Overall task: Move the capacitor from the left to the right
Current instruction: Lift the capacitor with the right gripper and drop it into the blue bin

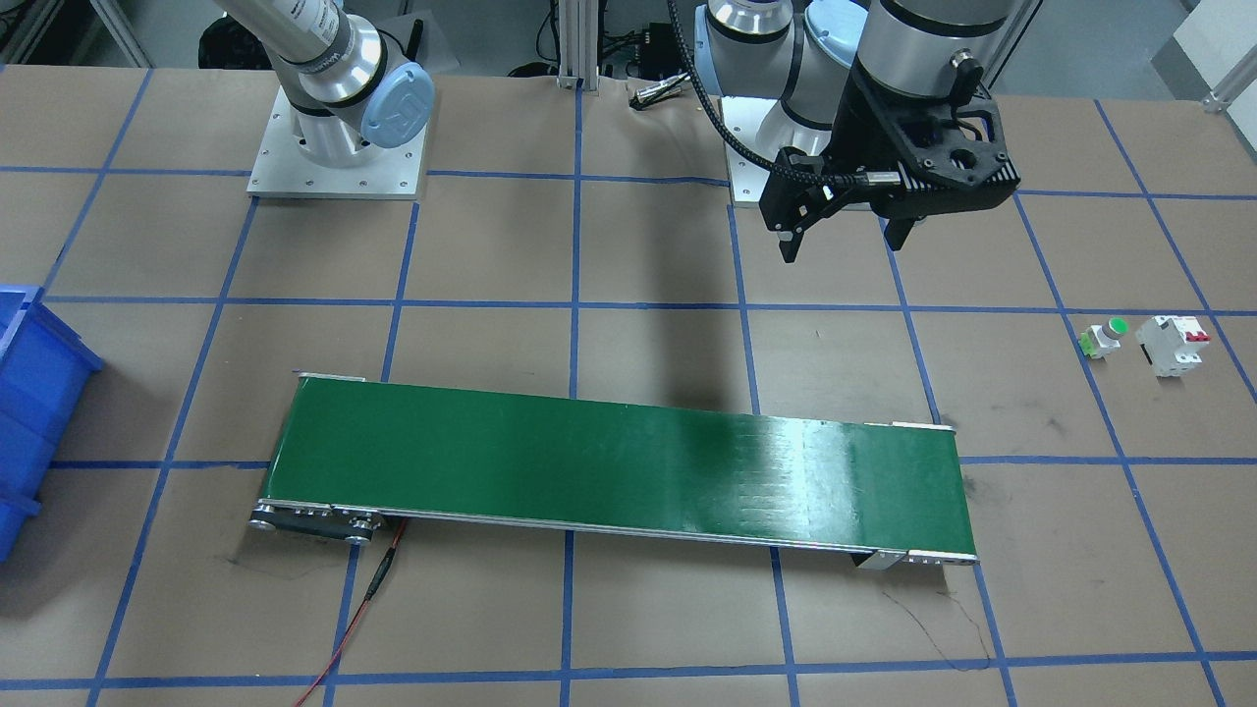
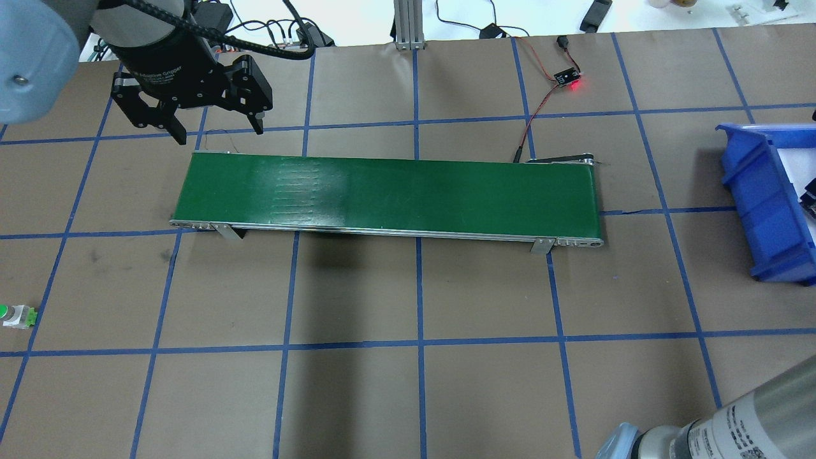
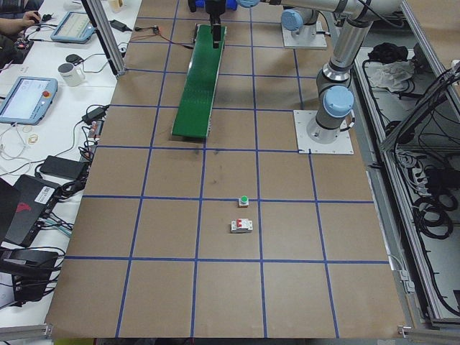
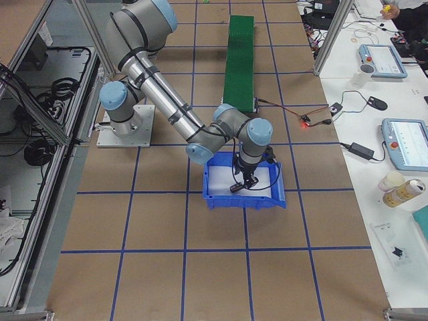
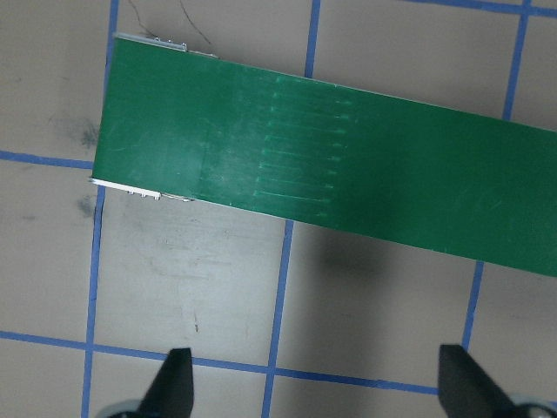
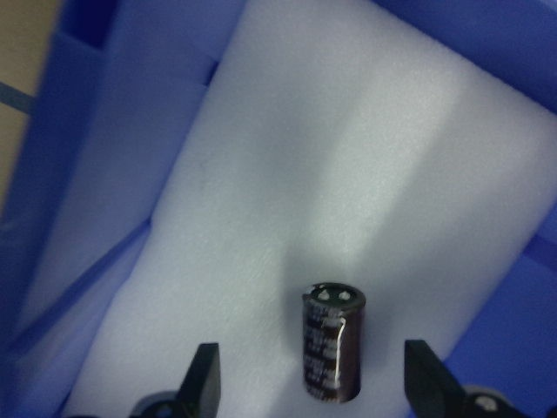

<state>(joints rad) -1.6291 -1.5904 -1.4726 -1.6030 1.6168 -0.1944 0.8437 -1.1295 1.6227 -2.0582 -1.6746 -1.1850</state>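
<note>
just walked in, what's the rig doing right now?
The right gripper hangs open inside the blue bin. The capacitor rests on the white foam between its fingers, touching neither. The left gripper hangs open, holding nothing, above the table by the left end of the green conveyor. The move looks essentially done.

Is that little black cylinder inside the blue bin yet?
Inside. The cylinder rests on white foam, the bin's blue walls around it, right gripper open above.
</note>
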